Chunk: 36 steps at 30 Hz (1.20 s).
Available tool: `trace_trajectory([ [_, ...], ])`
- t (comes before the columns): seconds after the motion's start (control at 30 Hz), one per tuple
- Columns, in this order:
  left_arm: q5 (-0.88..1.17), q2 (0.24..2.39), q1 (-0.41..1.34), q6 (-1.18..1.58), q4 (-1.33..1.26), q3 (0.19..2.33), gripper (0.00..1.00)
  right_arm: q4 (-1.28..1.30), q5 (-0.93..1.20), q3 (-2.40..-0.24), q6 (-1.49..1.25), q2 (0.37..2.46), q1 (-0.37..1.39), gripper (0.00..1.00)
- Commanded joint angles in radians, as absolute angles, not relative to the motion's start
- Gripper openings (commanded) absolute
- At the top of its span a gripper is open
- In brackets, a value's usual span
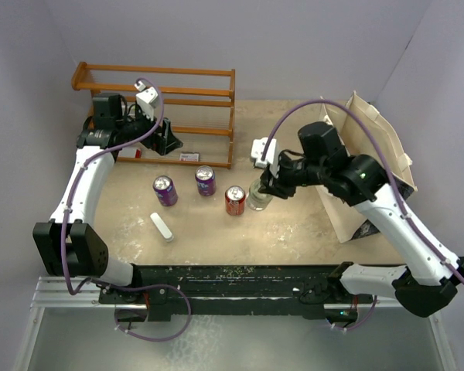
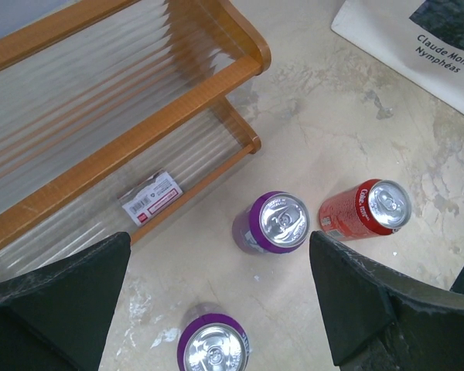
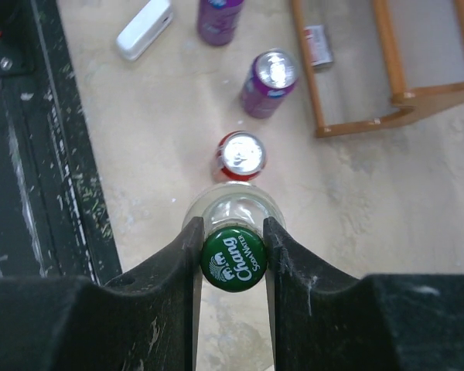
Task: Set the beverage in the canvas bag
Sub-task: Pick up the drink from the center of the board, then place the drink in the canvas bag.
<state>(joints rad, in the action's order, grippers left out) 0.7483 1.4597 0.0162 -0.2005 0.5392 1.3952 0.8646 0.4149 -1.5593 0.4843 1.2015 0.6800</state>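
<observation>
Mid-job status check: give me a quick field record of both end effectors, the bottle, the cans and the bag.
right end effector: shut on the green cap of the glass bottle
glass bottle: upright, beside the red can, not yet in the bag
left end effector: open, empty, above the cans near the wooden rack
purple cans: two, upright, untouched
canvas bag: right side of the table
</observation>
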Motion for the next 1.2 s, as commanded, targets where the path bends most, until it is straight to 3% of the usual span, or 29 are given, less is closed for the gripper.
trace_trajectory([
  [0.0,0.771,1.461,0.052,-0.201,0.504,1.439,0.99,0.798,0.384,-1.759,0.406,1.203,0.594,0.00],
  [0.6,0.790,1.462,0.228,-0.217,0.478,1.398,0.96,0.820,0.288,-2.212,0.203,1.285,0.069,0.00],
  [0.9,0.787,1.481,0.327,-0.231,0.479,1.406,0.96,0.805,0.139,-2.181,0.209,1.261,-0.068,0.00],
  [1.17,0.804,1.610,0.521,-0.265,0.523,1.558,0.94,0.806,0.099,-2.128,0.217,1.299,-0.127,0.00],
])
